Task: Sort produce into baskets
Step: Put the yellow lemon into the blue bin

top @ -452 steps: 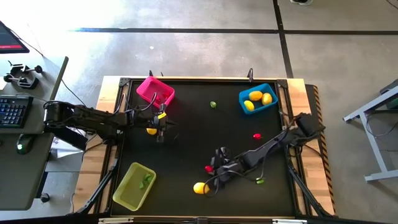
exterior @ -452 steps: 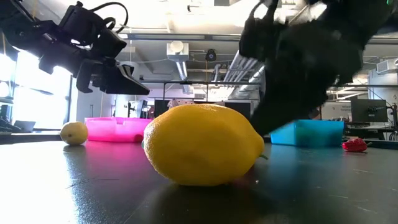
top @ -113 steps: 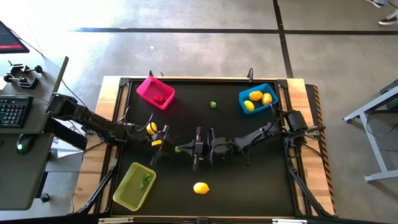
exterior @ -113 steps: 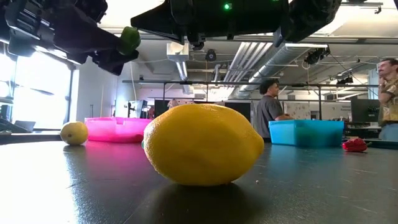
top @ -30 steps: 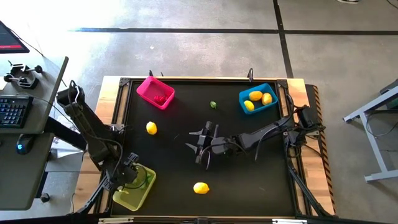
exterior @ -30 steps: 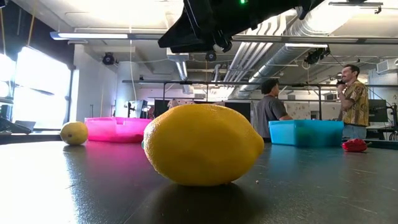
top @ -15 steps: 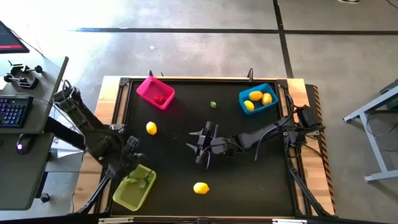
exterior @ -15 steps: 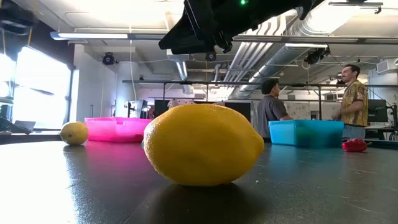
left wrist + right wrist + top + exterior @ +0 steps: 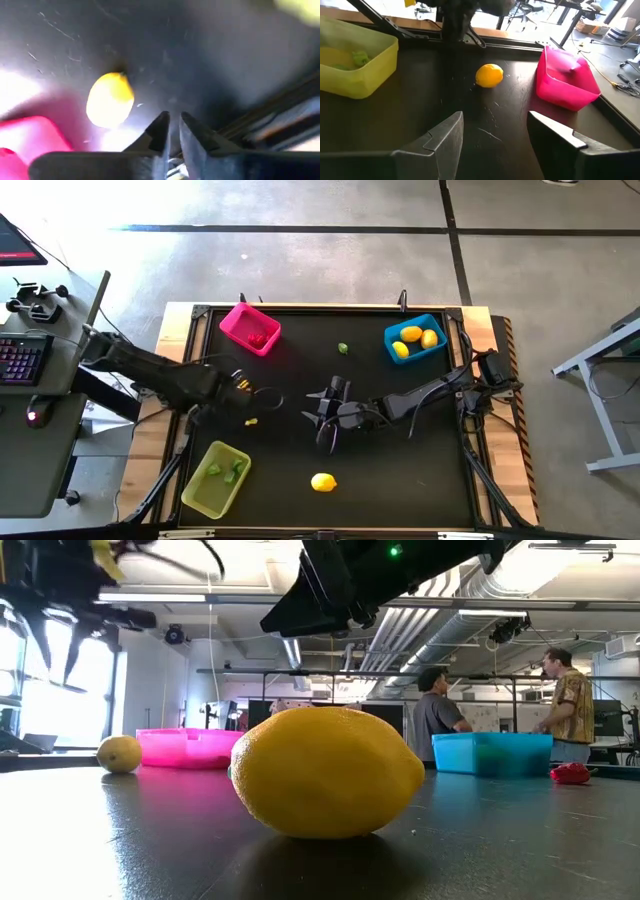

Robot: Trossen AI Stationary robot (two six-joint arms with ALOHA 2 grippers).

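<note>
My left gripper (image 9: 248,402) hangs shut over the table's left side, pointing down, just on the near side of a yellow lemon (image 9: 110,100) that lies beside the pink basket (image 9: 250,328). It holds nothing. My right gripper (image 9: 325,412) hovers open and empty above mid-table. A second lemon (image 9: 322,481) lies near the front edge and a green piece (image 9: 343,348) toward the far edge. The yellow-green basket (image 9: 215,477) holds green pieces, the blue basket (image 9: 414,340) holds lemons, and the pink one holds a red piece.
In the low view a red piece (image 9: 571,772) lies on the table at the right, near the blue basket (image 9: 492,752). The dark mat has a raised frame (image 9: 330,308) around it. Two people (image 9: 440,725) stand in the room beyond the table.
My left gripper has risen from over the yellow-green basket and swung toward the far edge and the table's middle, turning as it went, and now hangs beside the lemon near the pink basket. A green piece it left behind lies in the yellow-green basket.
</note>
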